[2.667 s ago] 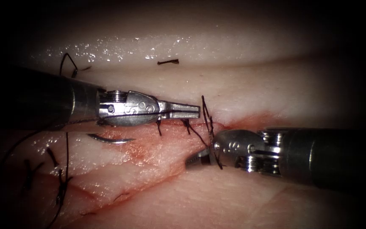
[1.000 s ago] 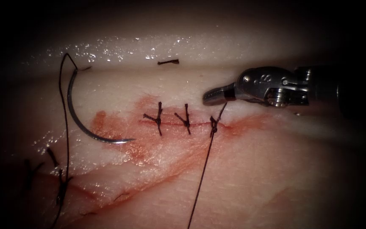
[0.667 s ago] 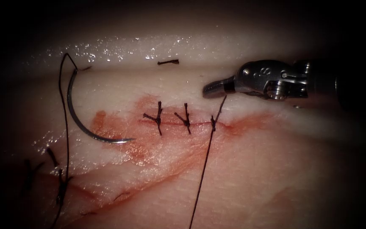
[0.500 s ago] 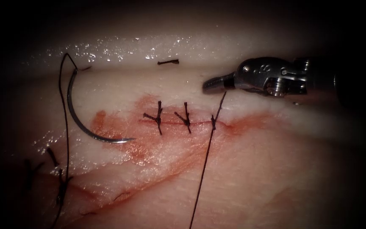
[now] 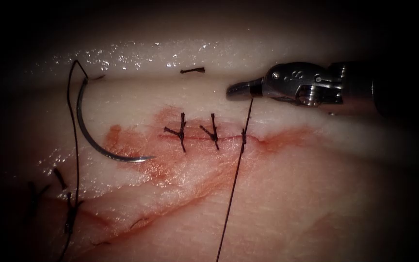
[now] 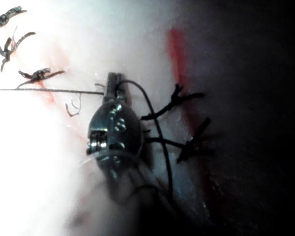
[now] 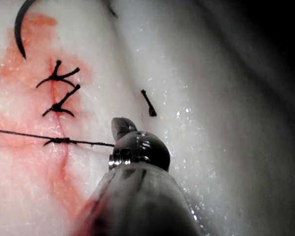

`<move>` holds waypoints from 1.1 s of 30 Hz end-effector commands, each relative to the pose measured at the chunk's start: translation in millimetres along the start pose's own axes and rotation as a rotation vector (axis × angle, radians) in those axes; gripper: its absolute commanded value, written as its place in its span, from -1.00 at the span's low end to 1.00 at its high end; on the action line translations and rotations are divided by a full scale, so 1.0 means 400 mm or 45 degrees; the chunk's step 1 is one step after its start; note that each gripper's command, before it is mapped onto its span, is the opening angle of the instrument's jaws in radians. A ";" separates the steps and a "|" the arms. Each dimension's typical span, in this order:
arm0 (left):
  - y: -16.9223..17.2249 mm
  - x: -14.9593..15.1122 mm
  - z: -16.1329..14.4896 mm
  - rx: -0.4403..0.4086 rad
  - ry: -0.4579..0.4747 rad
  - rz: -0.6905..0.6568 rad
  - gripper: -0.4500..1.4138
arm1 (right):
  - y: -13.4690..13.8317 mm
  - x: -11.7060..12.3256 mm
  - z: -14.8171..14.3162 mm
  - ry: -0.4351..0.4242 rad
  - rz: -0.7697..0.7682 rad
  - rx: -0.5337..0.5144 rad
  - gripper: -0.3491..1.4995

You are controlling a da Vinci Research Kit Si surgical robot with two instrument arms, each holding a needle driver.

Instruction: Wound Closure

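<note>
Right arm's steel tool (image 5: 233,90) sits above the cut (image 5: 229,139), jaws together, clamped on the taut black thread (image 5: 236,170) that runs from the rightmost knot. Curved steel needle (image 5: 90,138) lies free on the pale pork tissue (image 5: 316,194), left of the cut, unheld. Left arm's tool (image 6: 113,81) has jaws together, a thread curling beside them; its hold: cannot tell. Two tied stitches (image 5: 182,133) cross the red fluid (image 5: 136,145). A cut thread scrap (image 5: 192,71) lies beyond.

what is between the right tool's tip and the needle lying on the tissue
The right tool, shut on the thread above the third knot, is far right of the needle, which lies free on the tissue. Between them lie two tied stitches across the cut and red fluid; nothing raised.
</note>
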 end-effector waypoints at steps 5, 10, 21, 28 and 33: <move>-0.0057 0.0071 -0.0034 0.041 0.011 0.002 -1.00 | -0.0048 0.0010 0.0018 0.008 0.095 0.006 0.14; -0.0173 0.0163 -0.0131 0.103 0.015 0.095 -1.00 | -0.0100 0.0016 0.0001 0.065 0.068 -0.044 0.82; -0.0456 0.0308 -0.0366 0.268 -0.067 0.278 -1.00 | -0.0197 0.0059 -0.0080 0.276 -0.056 -0.290 0.78; -0.0629 0.0388 -0.0460 0.331 -0.090 0.353 -1.00 | -0.0259 0.0092 -0.0078 0.313 -0.091 -0.340 0.64; -0.0719 0.0416 -0.0480 0.362 -0.089 0.390 -1.00 | -0.0277 0.0127 -0.0055 0.338 -0.111 -0.387 0.65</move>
